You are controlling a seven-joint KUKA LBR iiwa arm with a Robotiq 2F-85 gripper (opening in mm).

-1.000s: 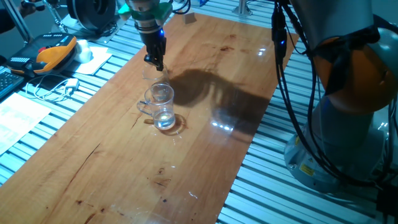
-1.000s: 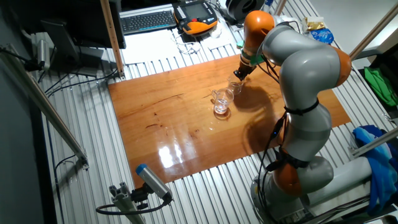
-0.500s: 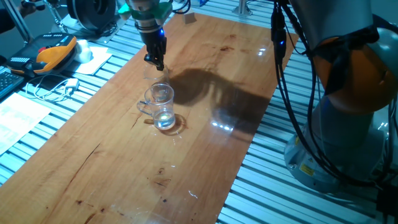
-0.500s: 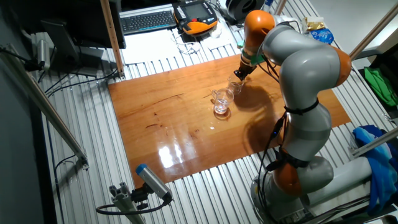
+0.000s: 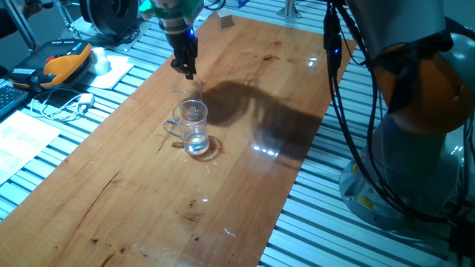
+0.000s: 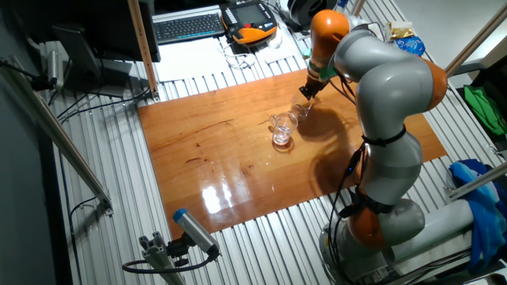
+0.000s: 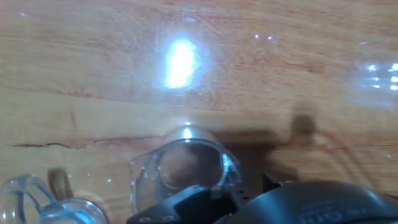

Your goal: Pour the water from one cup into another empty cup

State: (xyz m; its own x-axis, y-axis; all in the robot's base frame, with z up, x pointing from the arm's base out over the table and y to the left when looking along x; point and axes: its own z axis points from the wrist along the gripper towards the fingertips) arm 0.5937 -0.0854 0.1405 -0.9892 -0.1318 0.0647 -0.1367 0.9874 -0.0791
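Observation:
The small clear tumbler [image 5: 188, 92] stands on the wooden table just behind the handled glass mug [image 5: 191, 127]. It also shows in the other fixed view [image 6: 299, 108] and, from above, in the hand view [image 7: 183, 169]. The mug [image 6: 283, 129] holds a little clear water [image 5: 196, 142] at its bottom, and its rim shows in the hand view's lower left corner [image 7: 37, 200]. My gripper [image 5: 185, 71] hangs just above the tumbler's rim, fingers slightly apart and holding nothing. It also shows in the other fixed view [image 6: 307, 91]. The fingertips are mostly cut off in the hand view.
The wooden tabletop [image 5: 245, 170] lies on a ribbed metal bench. An orange-black pendant [image 5: 63, 61], cables and papers lie off the table's left edge. The arm's base [image 5: 415, 148] stands at the right. A keyboard [image 6: 188, 26] lies beyond the far edge.
My gripper has risen slightly above the tumbler. The tumbler and the mug have not moved.

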